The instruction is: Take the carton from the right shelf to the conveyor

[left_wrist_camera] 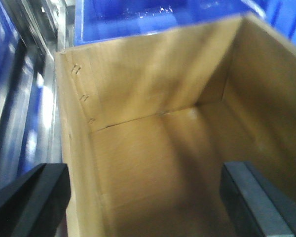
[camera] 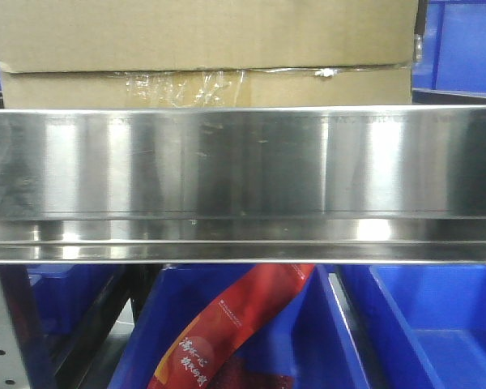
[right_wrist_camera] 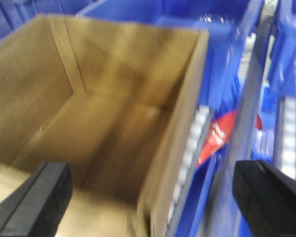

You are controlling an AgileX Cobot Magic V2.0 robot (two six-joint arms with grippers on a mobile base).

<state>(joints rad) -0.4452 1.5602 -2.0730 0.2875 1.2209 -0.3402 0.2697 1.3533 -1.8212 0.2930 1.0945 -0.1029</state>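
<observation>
Carton [camera: 202,49] sits open-topped on the shelf [camera: 243,162], behind its front edge. Left gripper [left_wrist_camera: 145,197] and right gripper [right_wrist_camera: 153,197] hang spread wide, each straddling one side wall, holding nothing. Grasping looks the step in hand: both need to pinch their walls together, then lift it clear.

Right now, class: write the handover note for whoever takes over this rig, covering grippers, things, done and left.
Left gripper: open, straddling one wall of the large plain brown cardboard carton.
Right gripper: open, straddling the opposite wall.
Carton: empty, behind the right shelf's shiny steel rail, blue plastic bins around. Conveyor not in view.
Done: both arms placed at the carton.
To do: clamp, lift, carry to conveyor.
</observation>
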